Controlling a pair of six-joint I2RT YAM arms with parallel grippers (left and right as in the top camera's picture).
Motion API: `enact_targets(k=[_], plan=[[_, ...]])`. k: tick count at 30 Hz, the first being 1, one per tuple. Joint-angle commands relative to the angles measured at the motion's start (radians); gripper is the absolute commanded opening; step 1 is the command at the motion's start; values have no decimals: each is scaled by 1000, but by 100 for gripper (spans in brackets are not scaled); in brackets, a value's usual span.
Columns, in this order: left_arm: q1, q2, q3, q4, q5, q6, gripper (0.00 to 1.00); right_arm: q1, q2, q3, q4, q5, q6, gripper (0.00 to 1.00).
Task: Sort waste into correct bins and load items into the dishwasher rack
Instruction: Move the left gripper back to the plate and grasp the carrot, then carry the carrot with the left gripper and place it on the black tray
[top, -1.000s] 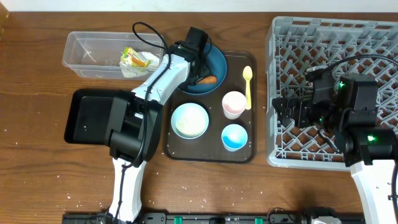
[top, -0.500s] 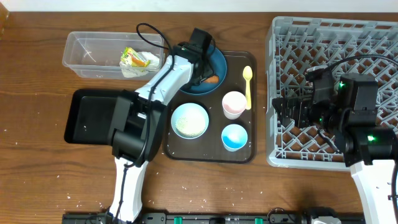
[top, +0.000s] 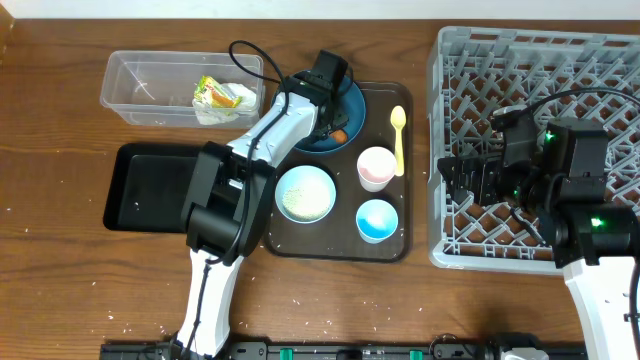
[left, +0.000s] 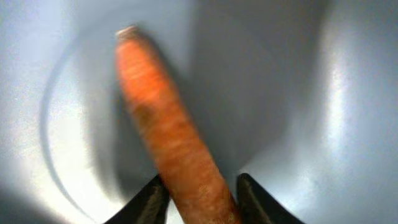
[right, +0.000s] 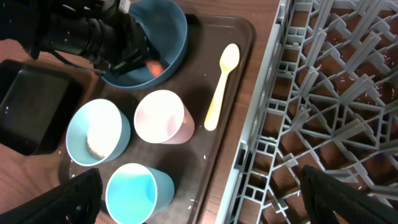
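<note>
Overhead, left arm (top: 262, 135) covering blue plate (top: 353, 100), spoon (top: 398, 135) beside

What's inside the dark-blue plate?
An orange carrot stick lies in the dark-blue plate, with the fingers of the left hand flanking it. Overhead, the arm covers part of the plate; anything else there is hidden.

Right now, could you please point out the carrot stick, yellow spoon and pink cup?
carrot stick (left: 174, 137), left wrist view, mid-length.
yellow spoon (right: 216, 99), right wrist view, handle.
pink cup (right: 158, 115), right wrist view, inner floor.
</note>
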Motion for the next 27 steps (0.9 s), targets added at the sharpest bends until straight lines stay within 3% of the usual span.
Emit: enact_targets(k=[1,13,22,27], plan=[[-4,42,-11,7,2,4,30,9,0,17,0,0,2,99],[37,-40,38,34,2,79,6,9,0,17,0,0,2,99],[52,-233,38,-8,1,223,6,9,0,17,0,0,2,99],[55,-389,38,-138,-66,306,6,9,0,17,0,0,2,99]])
